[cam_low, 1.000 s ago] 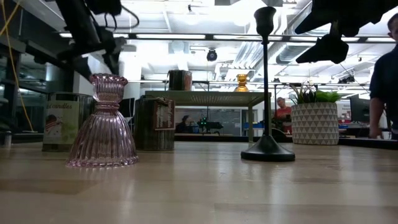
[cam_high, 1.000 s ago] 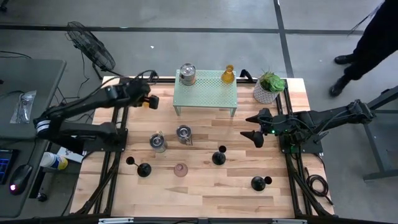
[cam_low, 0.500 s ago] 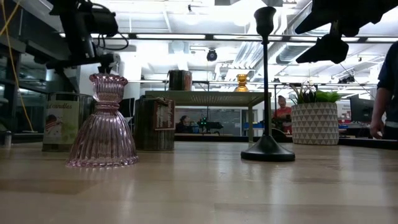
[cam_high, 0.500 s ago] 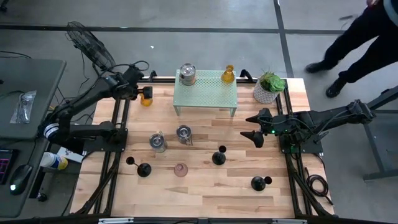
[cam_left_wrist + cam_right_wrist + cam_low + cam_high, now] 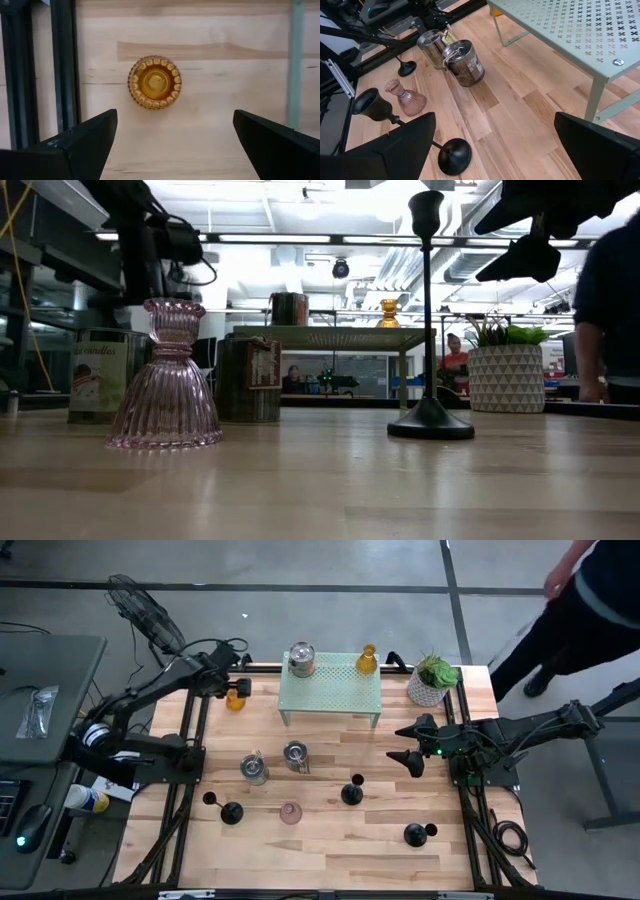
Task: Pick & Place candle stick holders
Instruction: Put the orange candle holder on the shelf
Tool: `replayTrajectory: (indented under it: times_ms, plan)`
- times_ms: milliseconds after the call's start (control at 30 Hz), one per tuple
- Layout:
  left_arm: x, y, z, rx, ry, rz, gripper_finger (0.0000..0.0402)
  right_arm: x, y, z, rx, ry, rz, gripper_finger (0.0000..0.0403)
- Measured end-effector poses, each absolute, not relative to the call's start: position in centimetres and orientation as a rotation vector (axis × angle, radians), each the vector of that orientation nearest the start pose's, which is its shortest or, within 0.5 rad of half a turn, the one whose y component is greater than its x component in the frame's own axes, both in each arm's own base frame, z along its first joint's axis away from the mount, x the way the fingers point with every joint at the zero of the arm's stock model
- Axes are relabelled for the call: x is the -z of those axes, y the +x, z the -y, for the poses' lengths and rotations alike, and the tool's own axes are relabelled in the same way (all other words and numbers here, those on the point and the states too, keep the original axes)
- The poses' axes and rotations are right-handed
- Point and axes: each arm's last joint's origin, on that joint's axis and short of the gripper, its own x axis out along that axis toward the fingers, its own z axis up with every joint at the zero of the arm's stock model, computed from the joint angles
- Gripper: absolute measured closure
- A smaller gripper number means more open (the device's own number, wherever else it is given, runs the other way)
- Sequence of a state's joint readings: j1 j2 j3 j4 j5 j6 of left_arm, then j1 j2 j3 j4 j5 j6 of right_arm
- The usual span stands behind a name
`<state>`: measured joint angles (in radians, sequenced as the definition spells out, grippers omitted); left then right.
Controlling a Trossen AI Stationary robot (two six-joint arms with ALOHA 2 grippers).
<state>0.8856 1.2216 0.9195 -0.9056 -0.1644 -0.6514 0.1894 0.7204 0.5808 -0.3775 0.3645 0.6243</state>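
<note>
At the far left corner of the worktop my left claw hangs wide open and empty directly above the beaded amber glass candle holder, which stands upright and untouched. I judge this the line-up before a pick: next I must descend squarely and close. Far right, my right claw waits open near the potted plant.

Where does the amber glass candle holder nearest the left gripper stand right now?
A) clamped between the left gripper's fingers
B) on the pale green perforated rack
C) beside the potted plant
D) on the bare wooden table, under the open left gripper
D: the left wrist view looks straight down on the amber glass candle holder, upright on the table boards, clear of the wide-open left gripper.
</note>
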Motion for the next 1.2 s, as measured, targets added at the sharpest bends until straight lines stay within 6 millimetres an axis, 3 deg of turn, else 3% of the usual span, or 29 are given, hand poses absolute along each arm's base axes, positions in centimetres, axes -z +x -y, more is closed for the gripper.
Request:
replayTrajectory:
  times_ms: [467,867,1200]
  plan:
    - [-23.1,14.1,-18.5,-1.347,-0.914,-0.888,0.0011,-25.6,15.4,-1.9,0.319,0.475,-0.425,0.0003]
    - [-23.1,14.0,-18.7,-1.367,-0.910,-0.880,0.0012,-25.6,15.4,-1.9,0.319,0.476,-0.424,0.0003]
    - [-23.1,14.0,-18.8,-1.373,-0.900,-0.867,0.0093,-25.6,15.4,-1.9,0.320,0.476,-0.424,0.0003]
